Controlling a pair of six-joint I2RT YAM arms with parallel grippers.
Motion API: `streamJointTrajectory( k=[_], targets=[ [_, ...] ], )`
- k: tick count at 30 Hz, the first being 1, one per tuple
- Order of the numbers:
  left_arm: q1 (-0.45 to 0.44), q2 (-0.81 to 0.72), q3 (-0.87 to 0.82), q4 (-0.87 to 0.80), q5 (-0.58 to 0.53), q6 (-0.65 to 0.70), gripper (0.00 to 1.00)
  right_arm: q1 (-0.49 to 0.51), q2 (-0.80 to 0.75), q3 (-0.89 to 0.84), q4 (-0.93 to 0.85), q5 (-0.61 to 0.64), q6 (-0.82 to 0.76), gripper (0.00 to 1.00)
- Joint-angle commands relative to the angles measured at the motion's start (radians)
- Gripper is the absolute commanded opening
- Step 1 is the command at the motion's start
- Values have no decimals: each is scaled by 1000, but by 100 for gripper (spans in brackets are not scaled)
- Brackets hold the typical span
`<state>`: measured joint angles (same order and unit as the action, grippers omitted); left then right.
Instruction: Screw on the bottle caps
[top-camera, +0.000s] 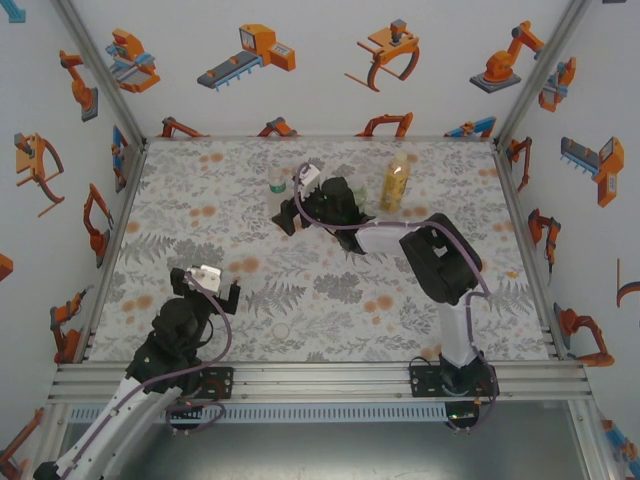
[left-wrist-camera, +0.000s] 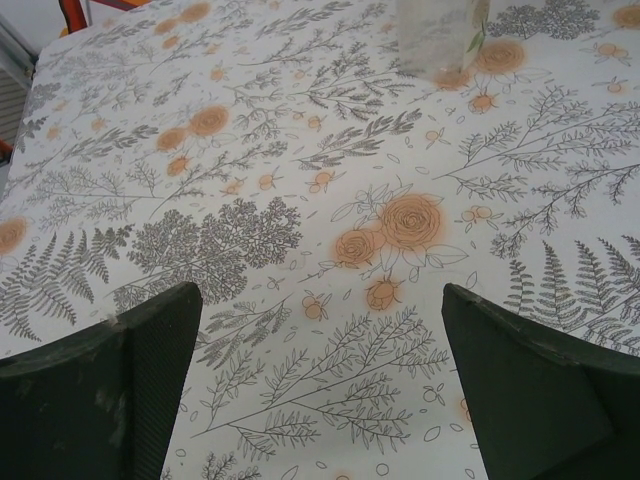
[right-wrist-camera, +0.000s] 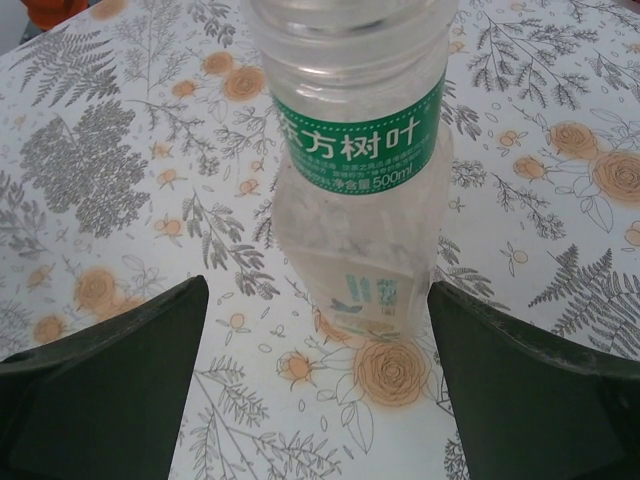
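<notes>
The left gripper is seen with jaws spread wide above the mat, nothing held between them; a clear bottle is stood on the mat well ahead, slightly right of the fingers.

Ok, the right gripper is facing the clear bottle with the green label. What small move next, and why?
Probably ease the right gripper forward a little before closing. Its jaws stand open. The clear bottle is upright and nearer the right finger, with mat showing between bottle and finger only on the left. It seems to sit just past the tips, untouched.
</notes>
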<state>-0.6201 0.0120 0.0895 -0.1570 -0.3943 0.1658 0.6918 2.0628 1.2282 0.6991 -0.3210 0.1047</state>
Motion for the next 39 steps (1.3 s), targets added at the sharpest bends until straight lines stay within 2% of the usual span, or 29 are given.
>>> streamJointTrajectory(
  k=[1, 8, 14, 26, 33, 36, 39],
  targets=[
    [5, -12, 22, -26, 1, -21, 97, 5, 35, 46, 98, 39, 13, 81],
    [5, -14, 25, -33, 39, -9, 97, 6, 97, 83, 166, 72, 24, 81],
    [5, -13, 27, -36, 49, -4, 97, 6, 121, 117, 169, 52, 30, 80],
    [5, -14, 18, -25, 42, -4, 97, 6, 160, 151, 166, 35, 43, 71],
    [6, -12, 19, -20, 12, -13, 97, 5, 167, 160, 166, 22, 43, 56],
    [6, -14, 19, -20, 12, -15, 97, 6, 151, 151, 166, 15, 42, 41],
    [5, -14, 19, -19, 11, -15, 97, 6, 112, 120, 165, 12, 39, 30]
  ],
)
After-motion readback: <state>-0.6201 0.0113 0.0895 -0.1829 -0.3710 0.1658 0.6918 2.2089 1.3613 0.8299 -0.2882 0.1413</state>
